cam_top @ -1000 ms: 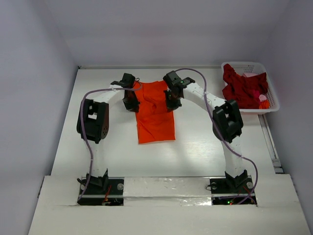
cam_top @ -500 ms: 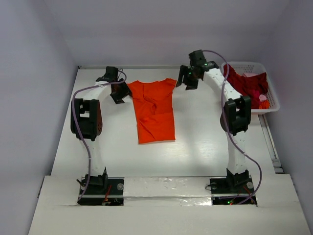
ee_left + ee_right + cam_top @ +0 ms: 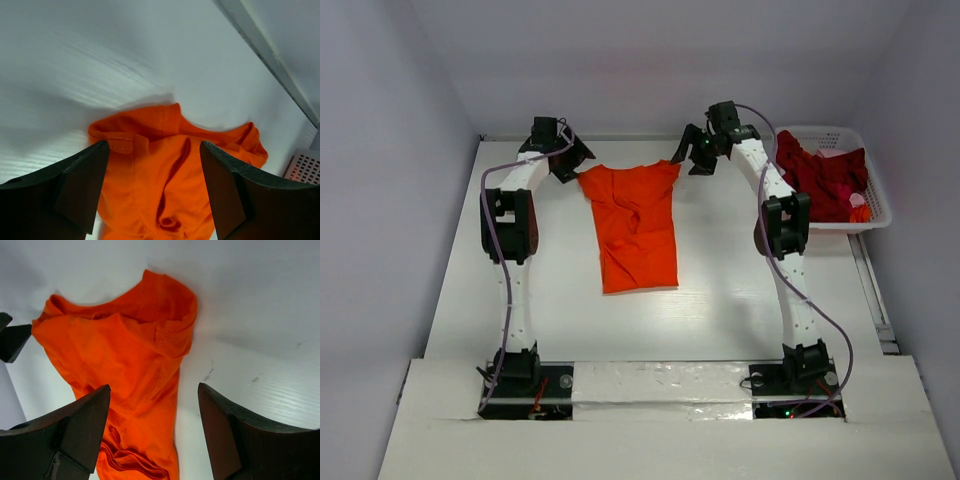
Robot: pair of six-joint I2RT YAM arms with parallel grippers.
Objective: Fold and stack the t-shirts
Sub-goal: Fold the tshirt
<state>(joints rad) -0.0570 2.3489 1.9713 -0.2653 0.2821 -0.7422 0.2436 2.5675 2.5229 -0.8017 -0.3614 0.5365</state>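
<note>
Orange t-shirt (image 3: 635, 225) lies rumpled on the worktop (image 3: 740, 290); left jaws and right jaws hang spread wide, empty, just beside its two far corners.

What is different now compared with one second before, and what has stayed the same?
The left pincer and the right pincer let go of the orange t-shirt, opened, and moved apart toward its far corners. The shirt's far edge now lies spread wider. Its near half, the basket and the dark red t-shirts in it stayed in place.
</note>
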